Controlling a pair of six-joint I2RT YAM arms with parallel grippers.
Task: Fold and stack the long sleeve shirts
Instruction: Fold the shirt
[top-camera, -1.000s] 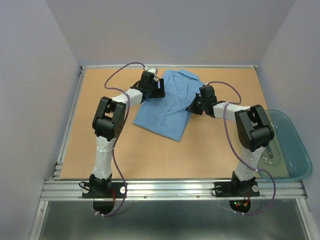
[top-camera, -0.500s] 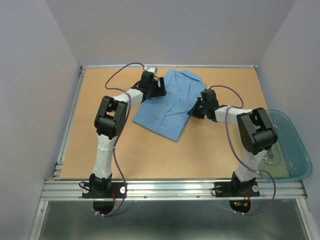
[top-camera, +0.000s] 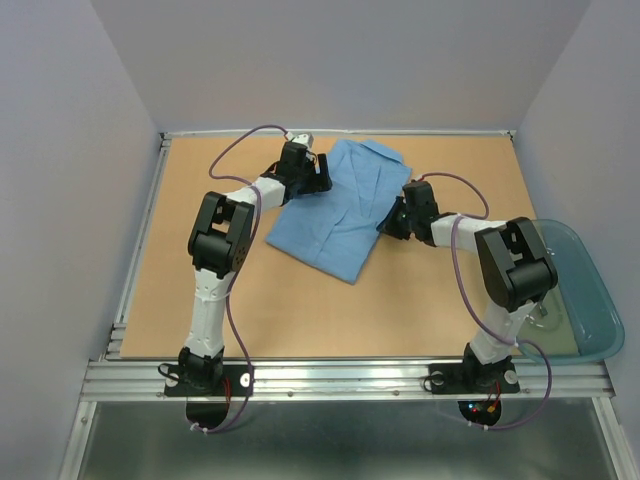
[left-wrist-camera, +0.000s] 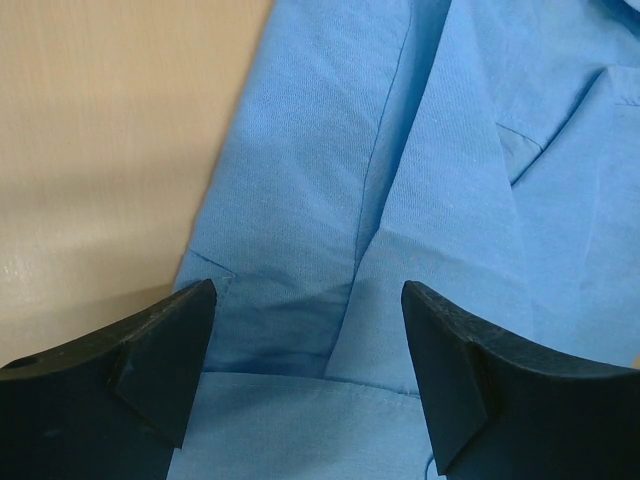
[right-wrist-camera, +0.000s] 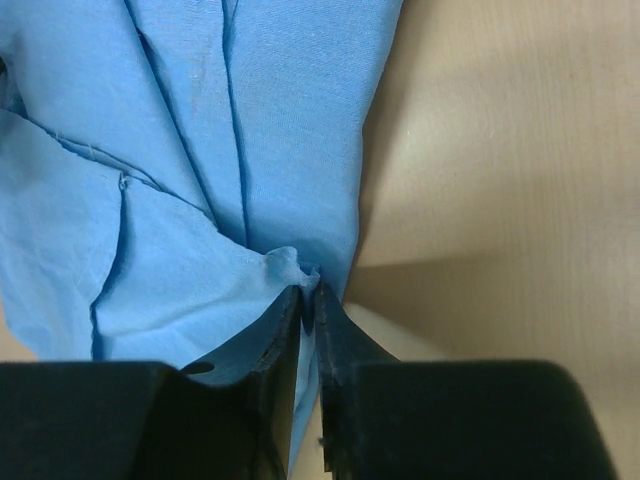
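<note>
I am seeing the shirt (top-camera: 345, 210) lying partly folded on the far middle of the counter (top-camera: 250, 300). My left tool (left-wrist-camera: 307, 295) is hovering released, spread wide, over the shirt's left edge. My right tool (right-wrist-camera: 310, 292) is pinching a small pucker of cloth at the shirt's right edge, nearly clenched.

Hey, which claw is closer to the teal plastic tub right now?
Right. The right claw pinches the shirt at its edge facing the tub; the left claw sits open over the shirt's opposite edge, farther from the tub.
</note>
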